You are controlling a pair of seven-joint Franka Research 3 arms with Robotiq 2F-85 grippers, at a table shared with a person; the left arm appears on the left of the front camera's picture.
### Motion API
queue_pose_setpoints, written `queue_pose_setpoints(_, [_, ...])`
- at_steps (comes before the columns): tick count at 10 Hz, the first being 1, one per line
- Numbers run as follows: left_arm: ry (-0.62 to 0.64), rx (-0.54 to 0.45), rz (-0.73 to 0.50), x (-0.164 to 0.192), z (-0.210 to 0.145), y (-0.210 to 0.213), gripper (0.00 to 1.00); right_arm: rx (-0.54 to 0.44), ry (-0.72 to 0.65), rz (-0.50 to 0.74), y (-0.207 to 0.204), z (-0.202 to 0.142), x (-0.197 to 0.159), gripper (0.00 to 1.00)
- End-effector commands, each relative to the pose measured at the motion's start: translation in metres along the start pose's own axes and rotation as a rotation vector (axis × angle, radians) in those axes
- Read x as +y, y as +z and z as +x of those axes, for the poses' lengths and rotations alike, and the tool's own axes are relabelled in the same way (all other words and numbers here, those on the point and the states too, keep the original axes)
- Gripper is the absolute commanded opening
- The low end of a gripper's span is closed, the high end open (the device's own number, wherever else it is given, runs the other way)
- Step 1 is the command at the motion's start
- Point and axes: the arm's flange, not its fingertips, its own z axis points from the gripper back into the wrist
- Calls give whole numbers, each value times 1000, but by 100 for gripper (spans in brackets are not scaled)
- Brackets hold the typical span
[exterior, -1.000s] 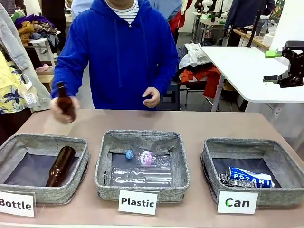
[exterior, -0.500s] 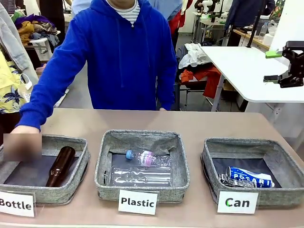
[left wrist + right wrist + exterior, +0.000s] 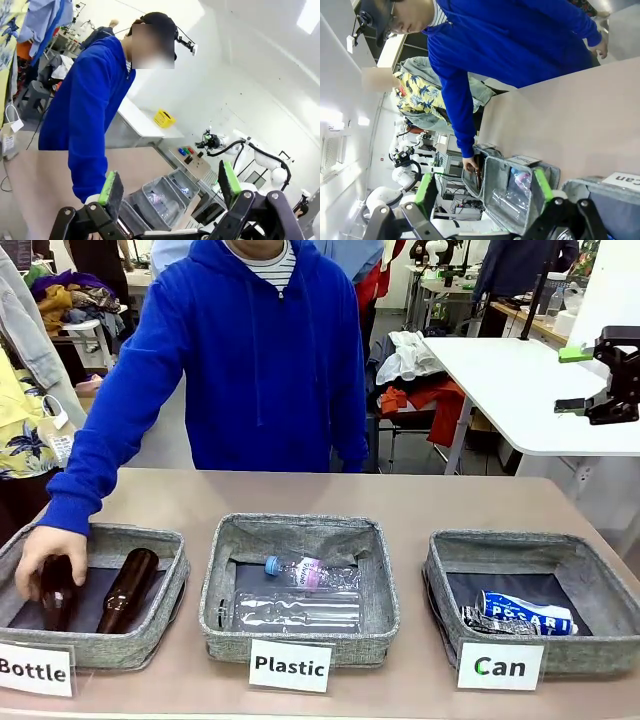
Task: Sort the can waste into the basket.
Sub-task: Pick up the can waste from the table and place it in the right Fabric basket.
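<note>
since the earlier frame, we noted the person's hand [image 3: 48, 558] had lowered a second brown bottle [image 3: 57, 592] into the left "bottle" basket [image 3: 176, 578]. both cans, the blue pocari can [image 3: 527, 613] and the crushed can [image 3: 487, 622], lay inside the can basket [image 3: 500, 546] at right; sorting looked finished. left gripper [image 3: 170, 186] and right gripper [image 3: 483, 187] were spread, empty.
</note>
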Motion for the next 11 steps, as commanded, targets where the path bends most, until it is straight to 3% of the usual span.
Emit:
queue_pose_setpoints(1, [-35, 54, -34, -10, -5, -22, 100, 1, 1, 10, 1, 0, 1, 100])
queue_pose_setpoints(3, [-39, 173, -49, -10, -13, -59, 100, 1, 1, 10, 1, 0, 1, 100])
queue_pose_setpoints(6, [-20, 430, -36, 1, -46, -128, 100, 1, 1, 10, 1, 0, 1, 100])
queue_pose_setpoints(7, [23, 502, -93, 6, -61, -150, 100, 1, 1, 10, 1, 0, 1, 100])
queue_pose_setpoints(11, [164, 867, -138, 32, -172, -234, 100, 1, 1, 10, 1, 0, 1, 100])
